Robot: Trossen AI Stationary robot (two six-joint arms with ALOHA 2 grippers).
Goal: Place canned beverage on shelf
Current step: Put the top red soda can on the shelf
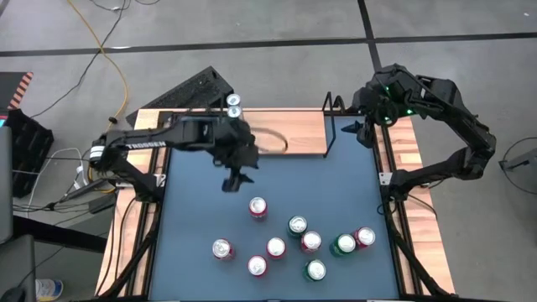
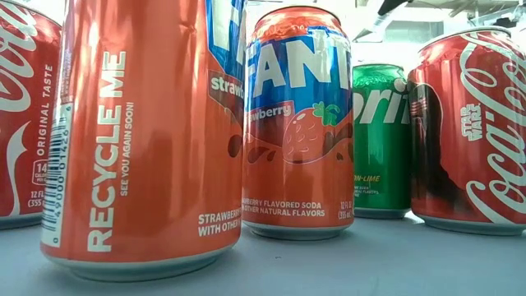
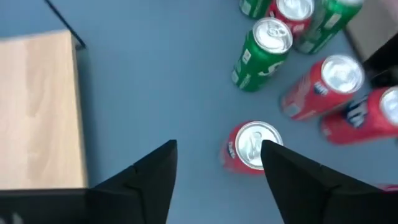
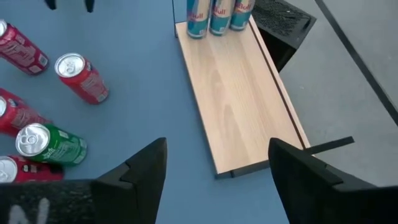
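Hovering over the blue table (image 1: 352, 193), the left gripper (image 1: 234, 179) has its fingers apart and holds nothing; a red can (image 3: 249, 148) stands just below and beyond them in its wrist view, near but not gripped. Behind that gripper lies the shelf (image 1: 298, 134) at the table's far edge, with slim blue-and-silver cans (image 1: 233, 105) standing at its left end; three show in the right wrist view (image 4: 214, 15). The right gripper (image 1: 367, 134) hangs by the shelf's right end, fingers apart and empty. Nearer the front, red and green cans (image 1: 304, 239) stand loosely clustered on the table. From table height, an orange strawberry soda can (image 2: 297, 123) fills the foreground.
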